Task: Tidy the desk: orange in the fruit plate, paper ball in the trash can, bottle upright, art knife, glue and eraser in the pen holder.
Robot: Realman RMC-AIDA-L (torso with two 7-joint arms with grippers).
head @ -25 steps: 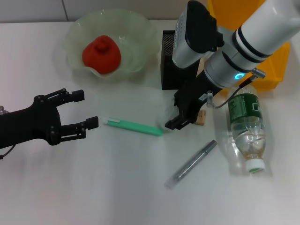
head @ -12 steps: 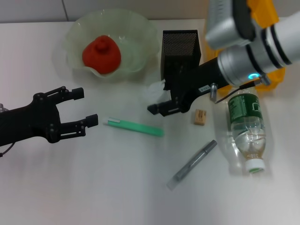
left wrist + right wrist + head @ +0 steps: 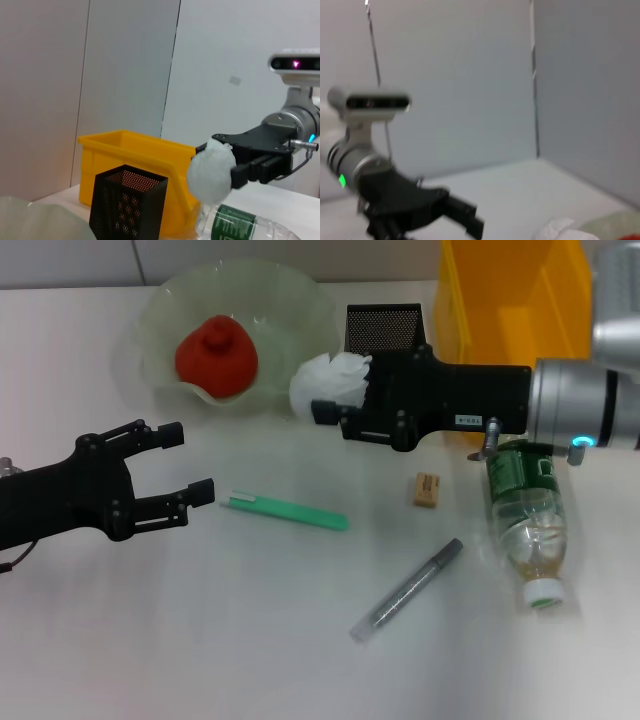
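Observation:
My right gripper (image 3: 335, 400) points left and is shut on the white paper ball (image 3: 325, 382), holding it in the air between the fruit plate (image 3: 160, 320) and the black mesh pen holder (image 3: 385, 325). The ball (image 3: 211, 169) also shows in the left wrist view in front of the yellow trash can (image 3: 135, 150). The orange (image 3: 216, 352) sits in the plate. The bottle (image 3: 528, 515) lies on its side at the right. The tan eraser (image 3: 428, 489), a green art knife (image 3: 285, 510) and a grey glue stick (image 3: 408, 590) lie on the table. My left gripper (image 3: 188, 460) is open and empty at the left.
The yellow trash can (image 3: 510, 300) stands at the back right, behind my right arm. The pen holder (image 3: 127, 205) stands just in front of it in the left wrist view. The right wrist view shows my left gripper (image 3: 472, 217) and the plate's rim (image 3: 615, 222).
My right gripper has lifted from the table by the eraser with the paper ball, turned level and swung up beside the pen holder. The left gripper has barely moved.

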